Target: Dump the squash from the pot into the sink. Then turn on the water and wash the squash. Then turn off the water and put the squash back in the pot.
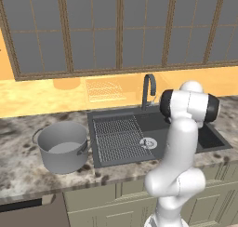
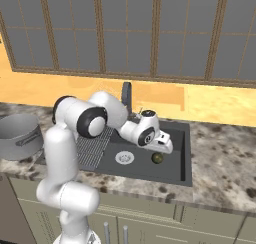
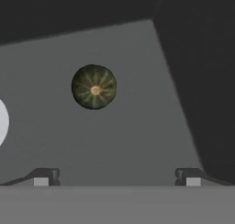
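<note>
Green squash (image 3: 94,86), one, in sink (image 2: 175,170), one pot (image 1: 62,147), jaws wide

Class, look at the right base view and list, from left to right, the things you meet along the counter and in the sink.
pot → ribbed draining section → round silver drain → squash → right wall of the sink

Speckled stone table (image 1: 18,170) carries pot (image 1: 62,147) well left of the jaws; sink (image 2: 145,170) set into it, squash (image 3: 94,86) on basin floor just ahead of the jaws.
</note>
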